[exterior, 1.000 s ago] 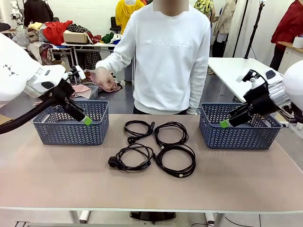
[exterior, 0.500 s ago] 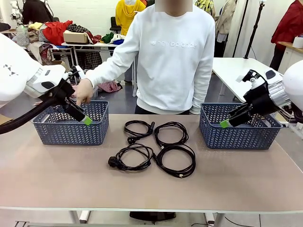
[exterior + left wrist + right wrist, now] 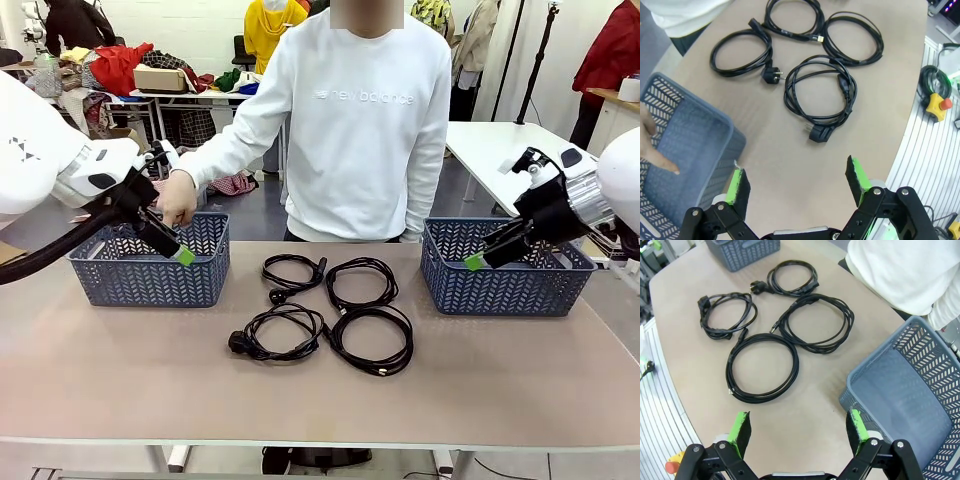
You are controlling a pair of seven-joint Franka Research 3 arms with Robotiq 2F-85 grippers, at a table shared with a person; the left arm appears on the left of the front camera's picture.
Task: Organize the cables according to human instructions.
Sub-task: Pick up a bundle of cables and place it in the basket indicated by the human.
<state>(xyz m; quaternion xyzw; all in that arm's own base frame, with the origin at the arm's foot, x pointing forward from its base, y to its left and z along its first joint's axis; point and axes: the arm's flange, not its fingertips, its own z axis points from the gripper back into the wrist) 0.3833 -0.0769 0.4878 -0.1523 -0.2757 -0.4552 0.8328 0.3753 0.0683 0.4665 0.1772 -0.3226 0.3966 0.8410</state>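
A tan bench [image 3: 120,380] fronts a cluttered workroom. 4 cables [image 3: 328,325] lie coiled at its middle, between the left basket [image 3: 150,280] and the right basket [image 3: 500,290]. They look light and limp, likely to uncoil. Pinching across a coil's bundled strands seems best. The left hand [image 3: 797,182] and right hand [image 3: 799,432] hover released, empty.

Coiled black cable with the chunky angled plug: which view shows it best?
Left wrist view: the coiled black cable lies large and central, its angled plug clear. Front view shows it small and foreshortened; right wrist view shows it whole but farther off.
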